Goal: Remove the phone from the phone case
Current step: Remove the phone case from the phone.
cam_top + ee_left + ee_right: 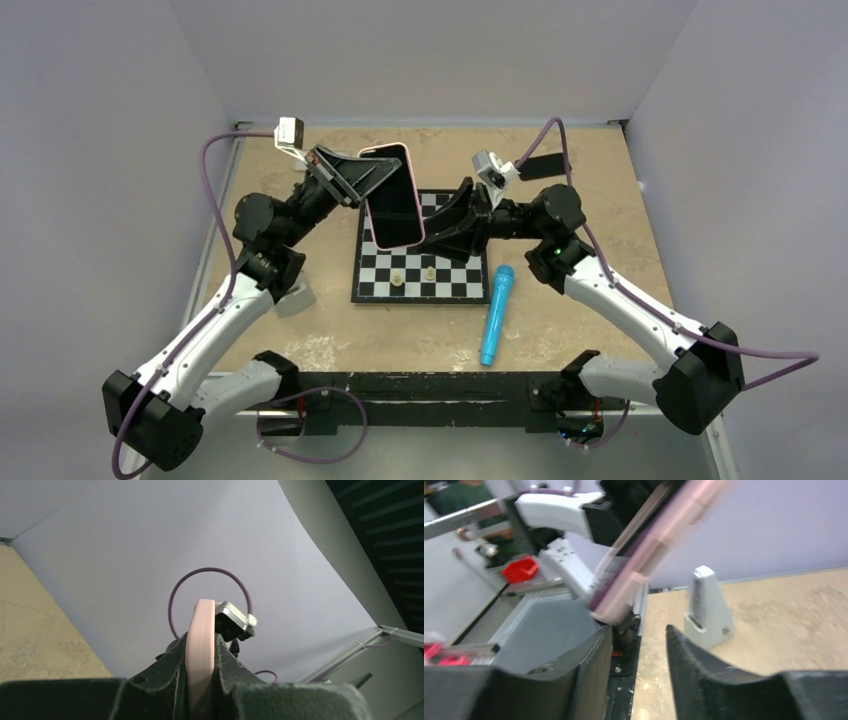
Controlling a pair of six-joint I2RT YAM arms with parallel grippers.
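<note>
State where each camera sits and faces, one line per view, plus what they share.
Top external: above and behind, looking down on the table; both arms show, bases nearest.
Left wrist: on the left arm, facing a wall along the left gripper, shut on the phone case.
Right wrist: looks past the open right gripper across the table toward the left arm.
Shared: the phone case in all three.
</note>
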